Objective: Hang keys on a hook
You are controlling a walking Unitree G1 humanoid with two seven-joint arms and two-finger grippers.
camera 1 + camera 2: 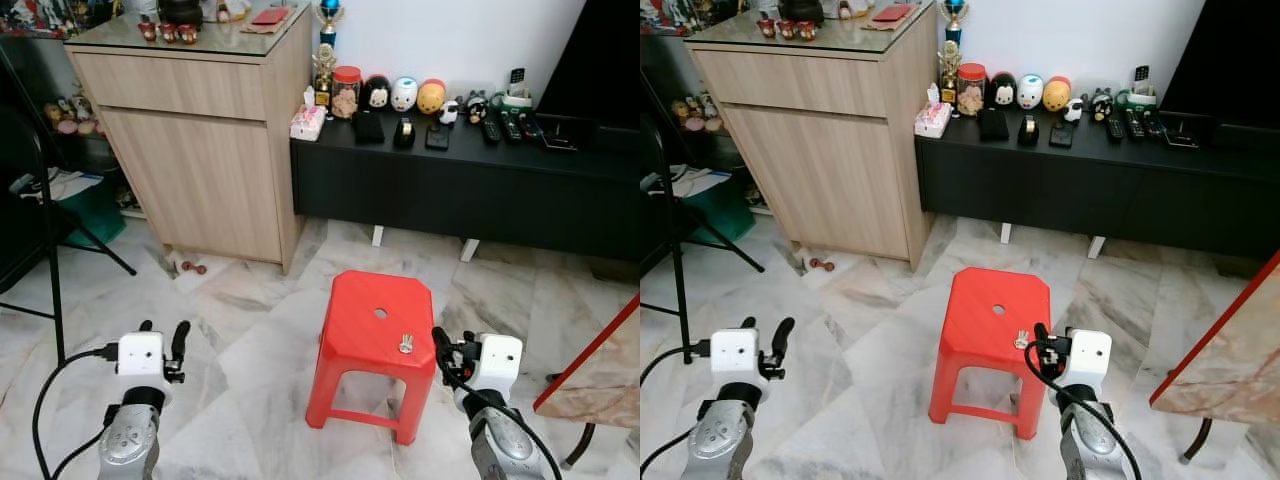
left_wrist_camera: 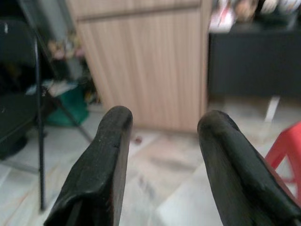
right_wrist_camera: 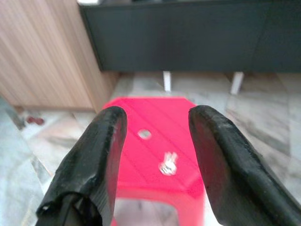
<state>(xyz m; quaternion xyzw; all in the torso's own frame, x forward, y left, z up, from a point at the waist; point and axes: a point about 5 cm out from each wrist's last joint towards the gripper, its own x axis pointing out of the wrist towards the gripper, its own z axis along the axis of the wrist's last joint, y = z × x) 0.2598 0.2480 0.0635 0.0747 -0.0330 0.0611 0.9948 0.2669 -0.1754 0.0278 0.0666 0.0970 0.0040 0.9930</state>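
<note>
A small bunch of silver keys (image 1: 405, 343) lies on the top of a red plastic stool (image 1: 365, 315), near its front right corner; the right wrist view shows the keys (image 3: 167, 163) nearer than a hole in the seat, and to its right. My right gripper (image 1: 446, 350) hovers open beside the stool's right edge, a short way behind the keys (image 1: 1021, 339). My left gripper (image 1: 165, 338) is open over the marble floor, well to the left of the stool. In the left wrist view its fingers (image 2: 99, 165) frame a wooden cabinet. I see no hook.
A tall wooden cabinet (image 1: 200, 150) stands behind on the left, a low black TV console (image 1: 460, 185) with toys and remotes beside it. A black folding chair (image 1: 50, 250) is at the left. A marble-topped table edge (image 1: 600, 370) juts in at the right.
</note>
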